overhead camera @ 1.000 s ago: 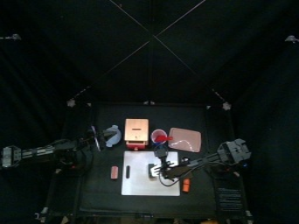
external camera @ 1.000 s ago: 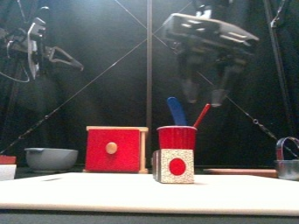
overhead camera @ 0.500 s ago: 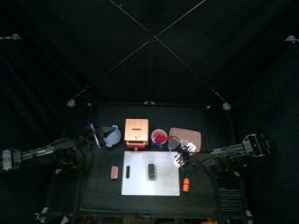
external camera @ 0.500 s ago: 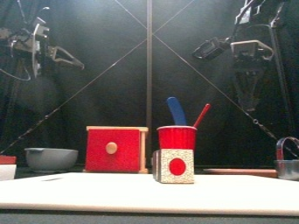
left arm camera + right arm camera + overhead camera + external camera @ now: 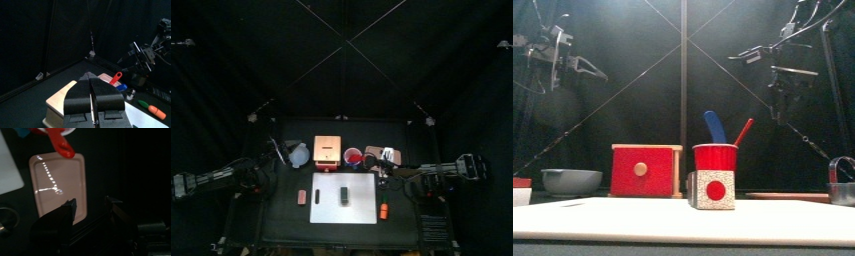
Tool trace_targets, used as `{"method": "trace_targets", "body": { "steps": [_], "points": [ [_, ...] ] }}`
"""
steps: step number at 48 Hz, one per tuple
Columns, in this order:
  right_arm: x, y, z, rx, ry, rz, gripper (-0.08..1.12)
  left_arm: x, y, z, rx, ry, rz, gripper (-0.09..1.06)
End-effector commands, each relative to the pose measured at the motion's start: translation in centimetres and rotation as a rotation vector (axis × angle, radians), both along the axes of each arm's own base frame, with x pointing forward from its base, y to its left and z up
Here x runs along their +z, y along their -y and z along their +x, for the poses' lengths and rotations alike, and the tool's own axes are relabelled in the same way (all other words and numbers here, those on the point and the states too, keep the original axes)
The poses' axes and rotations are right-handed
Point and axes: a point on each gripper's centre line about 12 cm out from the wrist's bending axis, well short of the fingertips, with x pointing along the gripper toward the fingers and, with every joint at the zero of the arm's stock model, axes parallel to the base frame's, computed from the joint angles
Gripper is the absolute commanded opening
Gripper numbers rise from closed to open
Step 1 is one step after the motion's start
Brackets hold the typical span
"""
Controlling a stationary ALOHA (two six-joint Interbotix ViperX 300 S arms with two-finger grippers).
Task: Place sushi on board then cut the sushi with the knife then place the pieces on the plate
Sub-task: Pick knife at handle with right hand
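- pink tray (image 5: 60, 183): smooth and glossy, mirrors a row of lamp spots (plastic, by the look)
- wooden box (image 5: 644, 170): pale matt wood, its front painted red
- white cutting board (image 5: 673, 222): smooth, matt
- sushi roll (image 5: 714, 190): speckled, grainy end face
- red cup (image 5: 716, 158): smooth, faint sheen
- back curtain (image 5: 251, 60): matt black cloth

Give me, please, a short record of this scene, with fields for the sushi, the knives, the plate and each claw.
sushi: sushi roll, in one piece, lying on the white cutting board
knives: blue knife and red knife, both standing in the red cup
plate: pink tray, right of the cup, no sushi on it
left claw: shut, holding nothing, raised at the left
right claw: open, holding nothing, above the tray
stage: sushi on board, not yet cut
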Motion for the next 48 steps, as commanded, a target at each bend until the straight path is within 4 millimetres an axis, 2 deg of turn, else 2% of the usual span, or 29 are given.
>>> {"method": "trace_targets", "body": {
  "steps": [1,9,22,28,48],
  "points": [
    [1.0,-0.2,1.0,0.102,0.039,-0.069,0.84,0.5,-0.5,-0.1,0.027,0.018,0.004,0.01],
    [0.8,-0.8,2.2,0.213,0.084,-0.056,0.84,0.3,-0.7,-0.3,0.039,0.016,-0.002,0.01],
    [-1.4,-1.8,3.2,0.393,0.007,-0.039,0.84,0.1,-0.7,-0.3,0.040,0.015,-0.013,0.01],
    [-1.7,-1.8,3.8,0.462,0.001,-0.050,0.83,0.1,-0.7,-0.4,0.044,0.027,-0.035,0.01],
    [-3.3,1.5,4.7,0.532,-0.087,-0.083,0.82,0.0,-0.9,-0.5,0.060,0.036,-0.053,0.01]
  ]
}}
